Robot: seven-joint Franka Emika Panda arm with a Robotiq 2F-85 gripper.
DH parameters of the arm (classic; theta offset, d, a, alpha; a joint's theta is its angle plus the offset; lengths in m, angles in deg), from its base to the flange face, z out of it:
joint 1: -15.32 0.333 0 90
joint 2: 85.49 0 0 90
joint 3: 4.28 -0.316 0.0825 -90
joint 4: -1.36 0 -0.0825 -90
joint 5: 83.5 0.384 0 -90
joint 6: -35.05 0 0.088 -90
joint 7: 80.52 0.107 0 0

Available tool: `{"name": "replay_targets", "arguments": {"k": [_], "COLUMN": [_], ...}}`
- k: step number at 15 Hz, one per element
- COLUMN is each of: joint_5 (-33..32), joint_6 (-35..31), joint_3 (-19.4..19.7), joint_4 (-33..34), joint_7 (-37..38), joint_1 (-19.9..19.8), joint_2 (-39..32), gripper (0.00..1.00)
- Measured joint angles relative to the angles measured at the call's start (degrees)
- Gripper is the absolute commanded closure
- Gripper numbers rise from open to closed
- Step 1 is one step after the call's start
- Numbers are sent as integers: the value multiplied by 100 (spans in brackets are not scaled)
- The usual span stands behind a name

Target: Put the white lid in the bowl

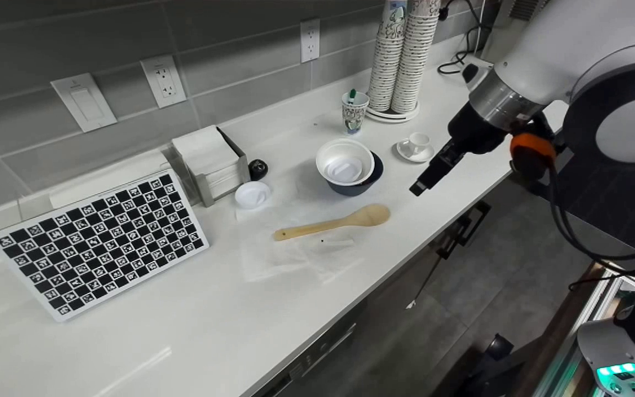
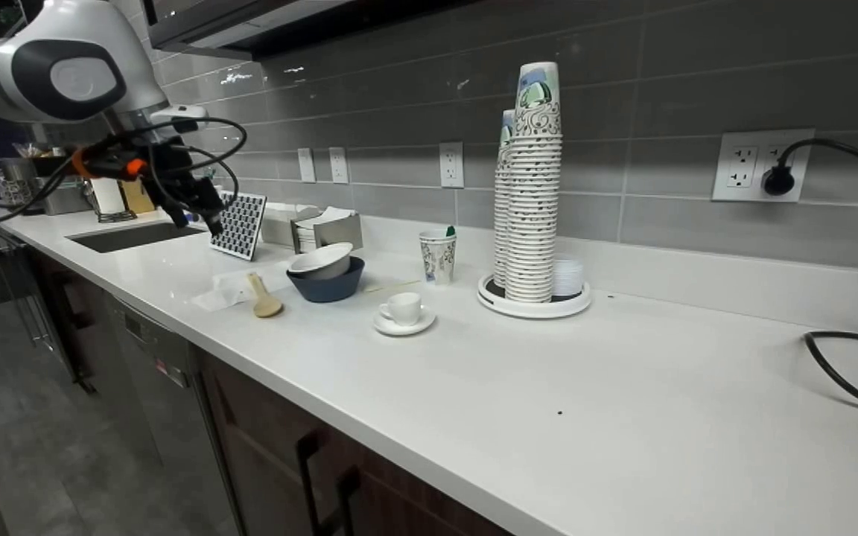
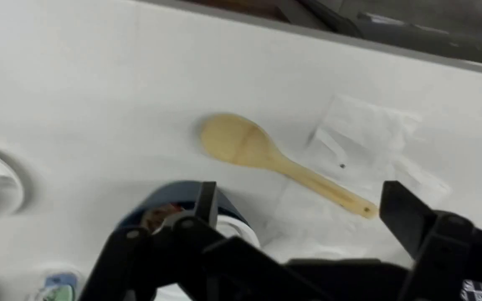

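Observation:
A slightly translucent round white lid (image 1: 252, 194) lies on the counter beside the napkin holder. A white bowl (image 1: 324, 155) sits tilted in a dark blue bowl (image 1: 353, 190); both bowls also show in an exterior view (image 2: 328, 286). Another pale round lid-like disc (image 1: 345, 170) lies inside the white bowl. My gripper (image 3: 299, 192) is open and empty above the counter, its fingers wide apart over the wooden spoon's handle side. One finger overlaps the bowls in the wrist view and hides much of them. The gripper also shows in both exterior views (image 1: 418, 188) (image 2: 214, 223).
A wooden spoon (image 1: 345, 220) lies in front of the bowls, partly on crumpled white paper (image 1: 295, 259). A small cup on a saucer (image 2: 403, 316), tall cup stacks (image 2: 533, 201), a paper cup (image 1: 354, 116), a napkin holder (image 1: 213, 165) and a checkered board (image 1: 102, 242) stand around.

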Motion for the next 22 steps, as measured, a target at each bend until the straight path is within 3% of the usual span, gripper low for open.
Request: {"name": "replay_targets", "arguments": {"k": [3, 7, 9, 10, 12, 18, 22], "joint_5": [-482, -2136, -2873, -2938, -2936, -2836, -2990], "joint_6": [-643, 1, 507, 578, 568, 569, 655], "joint_3": [-864, -1853, -1860, -1745, -1545, -1456, -1195], "joint_4": [637, 1895, 2542, 2719, 2696, 2659, 3308], "joint_7": [1273, 3067, 3742, 3803, 3779, 3801, 4874], "joint_1": [-217, -1191, -1177, -1054, -872, -743, -277], "joint_2": [-564, -1553, -2088, -2270, -2307, -2229, -2961], "gripper": [0, 0, 0, 0, 0, 0, 0]}}
